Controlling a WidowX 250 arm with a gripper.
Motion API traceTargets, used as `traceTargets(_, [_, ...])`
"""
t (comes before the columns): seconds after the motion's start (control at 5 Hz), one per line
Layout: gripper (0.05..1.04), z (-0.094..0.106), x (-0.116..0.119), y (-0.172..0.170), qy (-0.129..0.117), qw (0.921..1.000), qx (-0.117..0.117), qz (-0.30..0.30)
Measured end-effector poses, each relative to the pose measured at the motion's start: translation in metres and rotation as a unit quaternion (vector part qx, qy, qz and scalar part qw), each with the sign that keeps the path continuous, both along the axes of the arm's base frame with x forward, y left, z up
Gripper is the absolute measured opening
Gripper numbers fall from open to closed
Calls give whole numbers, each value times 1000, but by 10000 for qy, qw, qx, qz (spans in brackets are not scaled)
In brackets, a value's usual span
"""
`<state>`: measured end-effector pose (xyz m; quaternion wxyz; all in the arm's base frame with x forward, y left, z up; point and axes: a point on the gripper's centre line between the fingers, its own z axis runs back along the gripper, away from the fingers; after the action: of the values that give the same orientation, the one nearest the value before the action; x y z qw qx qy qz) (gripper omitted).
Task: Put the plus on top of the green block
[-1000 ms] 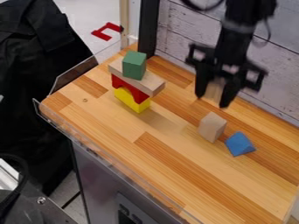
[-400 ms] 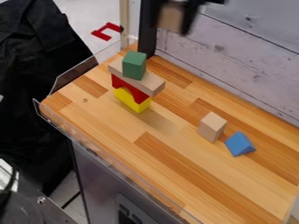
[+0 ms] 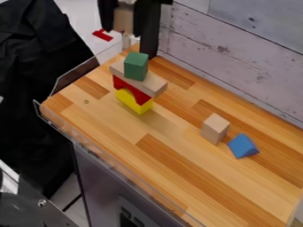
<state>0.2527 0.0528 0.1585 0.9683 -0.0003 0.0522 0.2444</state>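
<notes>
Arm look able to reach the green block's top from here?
Probably yes. The gripper, holding a wooden block, shows just beyond the green block, whose top is bare. I see nothing between them, though height is hard to judge.

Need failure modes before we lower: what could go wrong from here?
1. The green block has a small top; an off-centre release could drop the wooden piece in the pincer.
2. The plank overhangs the red block; pressing down could tip it.
3. Fingertips reach about as low as the held piece, so they might clip the stack.
</notes>
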Motion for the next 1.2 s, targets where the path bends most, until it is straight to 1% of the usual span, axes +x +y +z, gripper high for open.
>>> traceTargets(0.2, [482, -17, 4, 4, 243, 9995, -132, -148])
traceTargets(0.4, [482, -30, 13, 4, 285, 9987, -267, -342])
traceTargets(0.6, [481, -41, 20, 3, 245, 9982, -345, -420])
traceTargets(0.8, [481, -50, 23, 0, 321, 9971, -487, -486])
traceTargets(1.0, [481, -55, 23, 0, 398, 9966, -545, -479])
traceTargets(1.2, [481, -56, 22, 6, 404, 9969, -561, -369])
